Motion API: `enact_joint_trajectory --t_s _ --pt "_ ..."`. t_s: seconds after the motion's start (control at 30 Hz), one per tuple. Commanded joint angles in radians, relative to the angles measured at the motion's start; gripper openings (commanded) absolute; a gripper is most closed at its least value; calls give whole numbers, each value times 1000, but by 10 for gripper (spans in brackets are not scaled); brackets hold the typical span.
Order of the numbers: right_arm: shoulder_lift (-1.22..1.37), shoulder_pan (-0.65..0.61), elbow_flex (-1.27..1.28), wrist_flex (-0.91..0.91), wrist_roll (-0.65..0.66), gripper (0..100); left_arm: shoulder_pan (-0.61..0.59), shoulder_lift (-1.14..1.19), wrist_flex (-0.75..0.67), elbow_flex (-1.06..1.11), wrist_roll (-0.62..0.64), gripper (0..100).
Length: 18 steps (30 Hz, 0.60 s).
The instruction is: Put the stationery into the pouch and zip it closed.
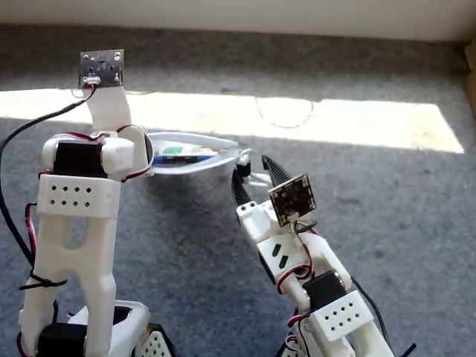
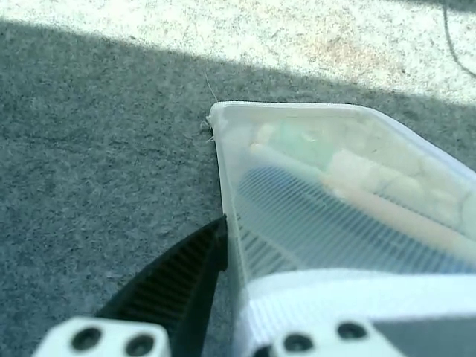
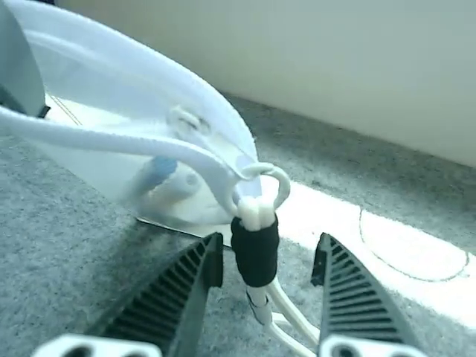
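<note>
At the left side of the high view stands the left arm, and its left gripper point(image 2: 236, 253) is clamped on one end of the pouch point(image 1: 190, 155): in the left wrist view the black finger point(image 2: 186, 275) presses against the edge of the pouch point(image 2: 335, 216) and the white jaw lies on its face. The pouch is translucent white and extends from this gripper toward the right arm, above a grey carpet point(image 1: 372, 223) with a band of sunlight behind it. Inside the pouch some stationery point(image 2: 372, 201) is visible, pale sticks and a green and blue piece point(image 1: 178, 155). At the pouch's right end hangs the zipper pull point(image 3: 254, 245), black with a white cord. The right gripper point(image 3: 269, 249) is partly open, one finger on each side of the pull, and neither finger touches it.
</note>
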Motion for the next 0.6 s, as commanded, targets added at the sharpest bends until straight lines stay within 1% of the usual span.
enact_joint_trajectory --t_s 0.0,0.13,0.3,0.37,0.43,0.5,0.57 --pt "99 5 -15 -102 9 198 19 12 -14 2 6 8" --pt "272 5 -16 -282 9 198 19 12 -14 2 8 8" --pt "415 8 -18 -392 9 198 19 12 -14 2 6 8" --pt "418 8 -15 -410 9 196 19 12 -14 2 5 8" --pt "397 8 -15 -417 9 168 19 12 -14 2 5 8" --pt "355 7 -12 -415 11 140 19 15 -14 2 5 8" --pt "305 7 -8 -407 11 135 19 16 -14 2 5 8"
